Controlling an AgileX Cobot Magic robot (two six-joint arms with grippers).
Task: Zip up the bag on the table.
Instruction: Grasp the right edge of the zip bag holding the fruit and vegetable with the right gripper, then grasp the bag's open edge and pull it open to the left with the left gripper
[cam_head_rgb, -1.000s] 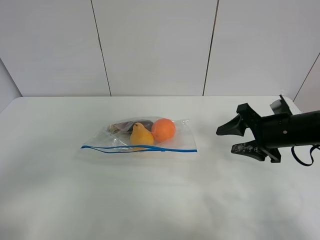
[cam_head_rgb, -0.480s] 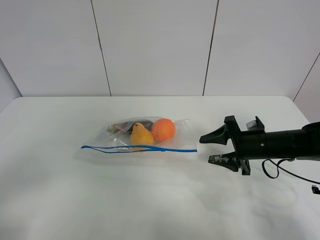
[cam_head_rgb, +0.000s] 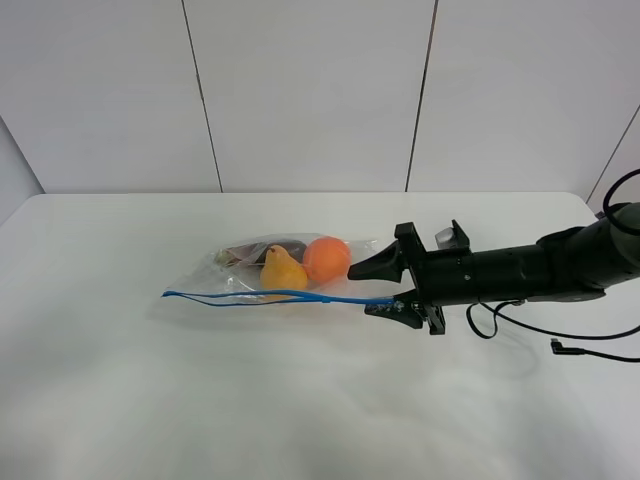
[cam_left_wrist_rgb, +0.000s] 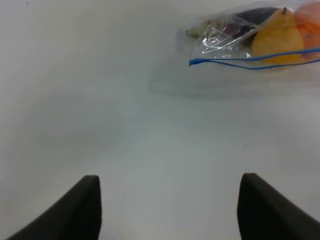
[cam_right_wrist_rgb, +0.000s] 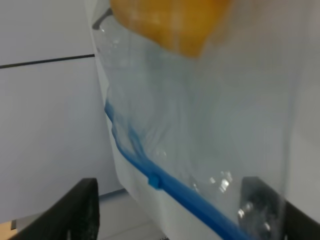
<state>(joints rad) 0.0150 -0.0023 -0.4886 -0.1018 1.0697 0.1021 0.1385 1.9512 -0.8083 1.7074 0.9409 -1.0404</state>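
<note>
The clear bag (cam_head_rgb: 250, 280) lies on the white table (cam_head_rgb: 300, 400) with an orange (cam_head_rgb: 327, 259) and a yellow pear (cam_head_rgb: 282, 270) inside. Its blue zip strip (cam_head_rgb: 280, 296) runs along the near edge and gapes slightly at the left half. My right gripper (cam_head_rgb: 362, 290) is open, its jaws standing either side of the bag's right end at the strip. In the right wrist view the strip (cam_right_wrist_rgb: 165, 182) crosses between the fingers (cam_right_wrist_rgb: 70, 210). My left gripper (cam_left_wrist_rgb: 170, 200) is open and empty, well away from the bag (cam_left_wrist_rgb: 235, 35); it is outside the high view.
A black cable (cam_head_rgb: 560, 345) from the right arm trails on the table at the right. White wall panels (cam_head_rgb: 300, 90) stand behind the table's far edge.
My right gripper has moved left across the table, from well right of the bag to its right end, where the open jaws now straddle the zip strip. The bag has not moved.
</note>
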